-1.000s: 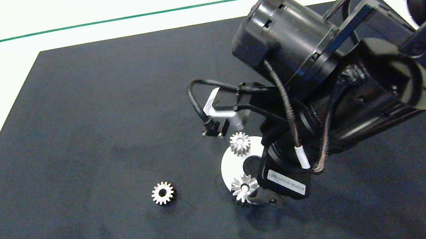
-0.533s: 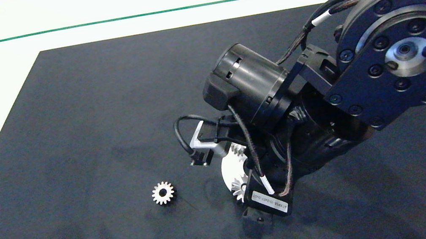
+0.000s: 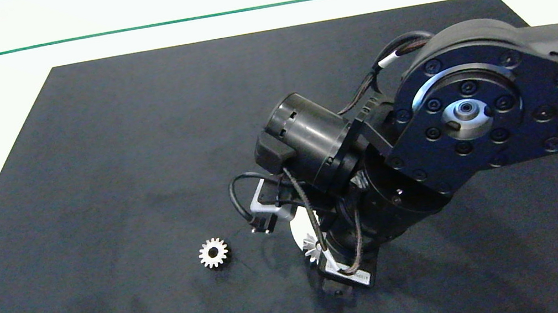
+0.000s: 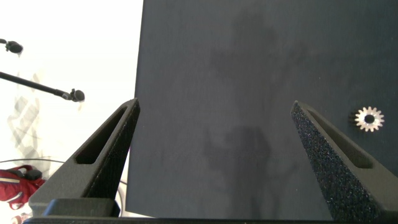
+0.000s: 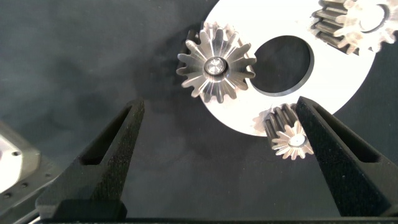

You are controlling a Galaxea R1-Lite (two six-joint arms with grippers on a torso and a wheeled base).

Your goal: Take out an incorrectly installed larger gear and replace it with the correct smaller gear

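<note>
while right gripper (image 5: 217, 118) jaws gape, larger gear (image 5: 216, 64) overhangs disc (image 5: 249, 121) edge.

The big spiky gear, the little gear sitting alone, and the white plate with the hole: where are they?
larger gear (image 5: 215, 65): right wrist view, on its hub.
smaller gear (image 3: 213, 252): head view, on its toothed ring beside the dark centre hole.
white plate (image 5: 261, 25): right wrist view, bare face beside its hole.

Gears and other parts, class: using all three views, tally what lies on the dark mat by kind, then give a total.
Gears mounted on the plate: 3 — the larger gear, one at the plate's edge, one partly cut off
Loose gears on the mat: 1 — the smaller gear
Round white plates: 1
Total: 5
</note>
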